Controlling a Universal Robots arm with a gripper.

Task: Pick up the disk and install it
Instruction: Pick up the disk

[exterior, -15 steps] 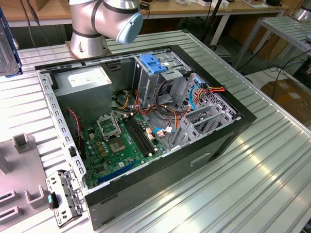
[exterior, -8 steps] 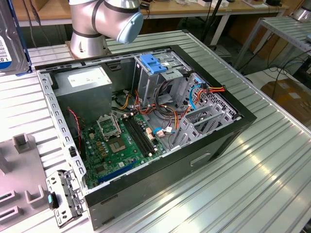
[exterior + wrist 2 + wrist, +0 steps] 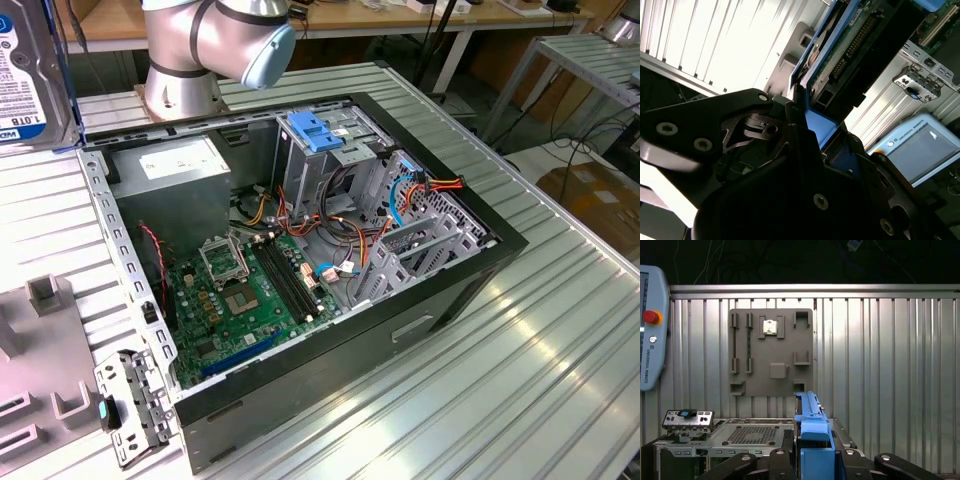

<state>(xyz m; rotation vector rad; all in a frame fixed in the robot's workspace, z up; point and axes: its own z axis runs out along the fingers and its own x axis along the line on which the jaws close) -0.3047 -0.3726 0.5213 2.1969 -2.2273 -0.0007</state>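
Note:
The disk (image 3: 30, 70), a hard drive with a labelled face and blue side rails, hangs upright in the air at the exterior view's upper left, beyond the open computer case (image 3: 480, 235). In the second wrist view my gripper (image 3: 810, 125) is shut on the disk (image 3: 860, 45), its black fingers (image 3: 765, 125) pressing the blue rail from both sides. In the first wrist view the disk (image 3: 810, 425) stands edge-on, rising out of the gripper (image 3: 812, 460).
The case lies on its side with the motherboard (image 3: 250, 290) and a drive cage topped by a pale blue bracket (image 3: 315, 130) showing. A grey parts holder (image 3: 771, 352) lies on the ribbed metal table. The arm's base (image 3: 185, 60) stands behind the case. A teach pendant (image 3: 650, 325) lies nearby.

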